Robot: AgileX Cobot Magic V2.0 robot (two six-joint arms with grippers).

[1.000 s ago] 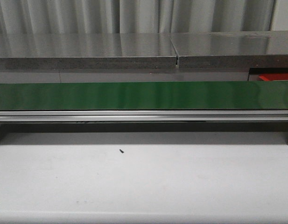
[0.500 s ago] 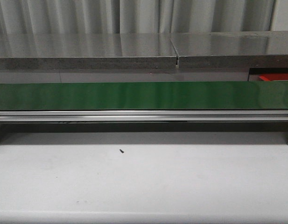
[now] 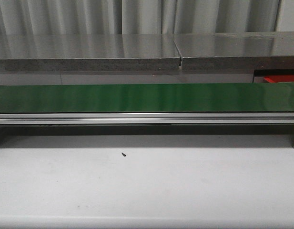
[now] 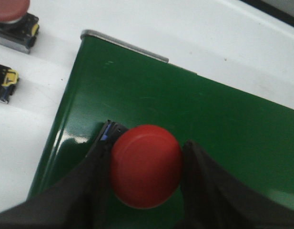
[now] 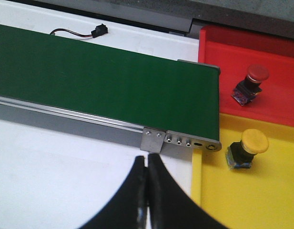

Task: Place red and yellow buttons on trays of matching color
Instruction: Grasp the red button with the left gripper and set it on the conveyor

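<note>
In the left wrist view my left gripper [image 4: 147,145] is shut on a red button [image 4: 146,166], its dark fingers pressed against both sides of the round cap, just over the green belt [image 4: 208,124] near the belt's end. In the right wrist view my right gripper [image 5: 147,160] is shut on nothing above the white table, close to the conveyor's end plate. Beyond that end lie a red tray [image 5: 280,52] holding a red button [image 5: 254,78] and a yellow tray [image 5: 261,200] holding a yellow button [image 5: 249,145]. Neither gripper shows in the front view.
Two more red buttons [image 4: 11,14] [image 4: 1,81] stand on the white table beside the belt's end. A black cable plug [image 5: 96,31] lies behind the conveyor. The front view shows the long green belt [image 3: 147,98], a sliver of the red tray [image 3: 280,78] and a small dark speck [image 3: 123,154].
</note>
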